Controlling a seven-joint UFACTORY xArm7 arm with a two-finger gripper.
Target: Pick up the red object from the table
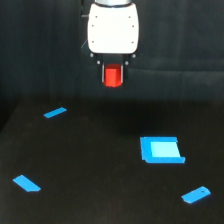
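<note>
The red object (113, 75) is a small bright red-orange stubby block. It hangs between the dark fingers of my gripper (113, 75), well above the black table (100, 165), near the top middle of the exterior view. The gripper is shut on it, one finger on each side. Above it is the white body of the arm's wrist (113, 27). Nothing touches the block from below.
Flat blue pieces lie on the table: a thin one at the far left (55, 113), one at the near left (27, 183), a large square one (161, 150) right of centre, and a small one at the near right (196, 194). A dark backdrop hangs behind.
</note>
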